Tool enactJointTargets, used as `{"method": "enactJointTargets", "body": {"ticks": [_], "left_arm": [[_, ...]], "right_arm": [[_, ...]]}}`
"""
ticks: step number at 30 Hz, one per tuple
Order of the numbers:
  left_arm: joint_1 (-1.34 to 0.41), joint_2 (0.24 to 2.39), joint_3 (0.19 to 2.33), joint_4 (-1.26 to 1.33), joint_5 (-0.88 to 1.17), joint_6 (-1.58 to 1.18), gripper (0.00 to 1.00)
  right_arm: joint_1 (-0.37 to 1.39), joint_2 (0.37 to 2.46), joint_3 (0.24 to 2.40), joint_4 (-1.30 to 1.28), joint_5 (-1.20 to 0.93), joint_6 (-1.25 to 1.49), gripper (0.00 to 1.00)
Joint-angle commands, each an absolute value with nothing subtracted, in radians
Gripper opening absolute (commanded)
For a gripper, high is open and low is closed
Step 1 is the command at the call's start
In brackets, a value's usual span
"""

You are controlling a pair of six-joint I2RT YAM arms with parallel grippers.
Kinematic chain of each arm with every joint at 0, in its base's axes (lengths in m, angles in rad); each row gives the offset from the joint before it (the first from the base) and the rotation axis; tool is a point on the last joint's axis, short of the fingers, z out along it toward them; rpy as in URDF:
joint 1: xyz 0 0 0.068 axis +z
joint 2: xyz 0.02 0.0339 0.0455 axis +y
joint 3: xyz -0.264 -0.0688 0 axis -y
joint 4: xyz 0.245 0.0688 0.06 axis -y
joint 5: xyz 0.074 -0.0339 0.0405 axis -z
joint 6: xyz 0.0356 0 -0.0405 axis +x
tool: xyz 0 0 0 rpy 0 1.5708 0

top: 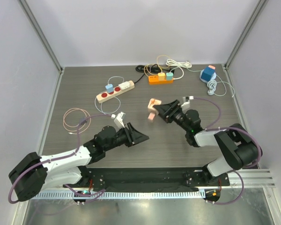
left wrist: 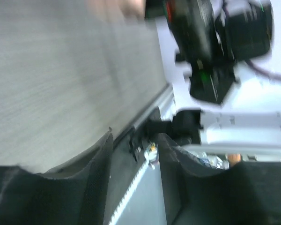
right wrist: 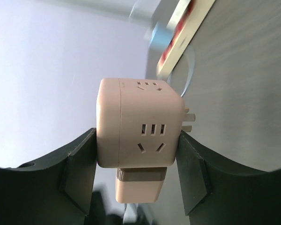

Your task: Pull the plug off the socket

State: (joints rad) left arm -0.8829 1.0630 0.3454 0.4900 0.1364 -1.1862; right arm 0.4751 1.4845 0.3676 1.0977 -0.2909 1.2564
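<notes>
My right gripper (top: 158, 108) is shut on a pink cube socket (top: 153, 103), held just above the table's middle. In the right wrist view the fingers clamp the socket (right wrist: 138, 129) on both sides, and its metal prongs (right wrist: 189, 119) stick out to the right. A pink plug (right wrist: 138, 187) with a darker ribbed band sits in the cube's lower face; from above the plug (top: 151, 116) points toward the front. My left gripper (top: 143, 137) stands mostly shut to the lower left, apart from both. Its wrist view is blurred, and the left gripper (left wrist: 133, 154) has nothing between its fingers.
A beige power strip (top: 114, 91) with a blue and a white plug lies at the back left. An orange strip (top: 160, 78) with plugs and cables lies at the back centre. A blue cube (top: 208, 74) sits at the back right, and a pink cable coil (top: 77, 119) at the left.
</notes>
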Motion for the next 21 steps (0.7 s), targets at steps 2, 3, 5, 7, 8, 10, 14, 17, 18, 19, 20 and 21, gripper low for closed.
{"method": "enactJointTargets", "body": {"ticks": [2,3,5,7,8,10,14,17,18,19,20,21], "left_arm": [[-0.899,1.009,0.327,0.430,0.207,-1.138,0.00],[-0.899,1.006,0.328,0.439,0.219,-1.128,0.00],[-0.891,0.996,0.345,0.417,0.235,-1.123,0.00],[-0.881,0.988,0.363,0.390,0.241,-1.109,0.19],[-0.868,0.983,0.379,0.362,0.242,-1.106,0.52],[-0.836,0.973,0.388,0.362,0.264,-1.101,0.77],[-0.778,0.976,0.417,0.362,0.314,-1.085,0.98],[-0.753,1.020,0.440,0.385,0.360,-1.078,0.99],[-0.752,1.035,0.445,0.397,0.371,-1.080,0.98],[-0.752,1.069,0.451,0.412,0.388,-1.084,0.98],[-0.752,1.086,0.451,0.464,0.399,-1.103,0.98],[-0.752,1.103,0.451,0.494,0.408,-1.112,0.98]], "right_arm": [[0.391,1.506,0.417,1.197,-0.156,1.266,0.01],[0.391,1.502,0.426,1.190,-0.170,1.264,0.01],[0.391,1.490,0.417,1.175,-0.193,1.261,0.01],[0.393,1.462,0.396,1.166,-0.227,1.253,0.01],[0.394,1.450,0.388,1.157,-0.241,1.247,0.01],[0.405,1.413,0.358,1.154,-0.276,1.244,0.01],[0.436,1.332,0.289,1.126,-0.308,1.246,0.01],[0.454,1.263,0.235,1.120,-0.314,1.265,0.01],[0.468,1.250,0.220,1.118,-0.316,1.272,0.01],[0.474,1.238,0.213,1.117,-0.318,1.279,0.01],[0.479,1.211,0.210,1.109,-0.319,1.282,0.01],[0.494,1.200,0.209,1.100,-0.316,1.284,0.01]]}}
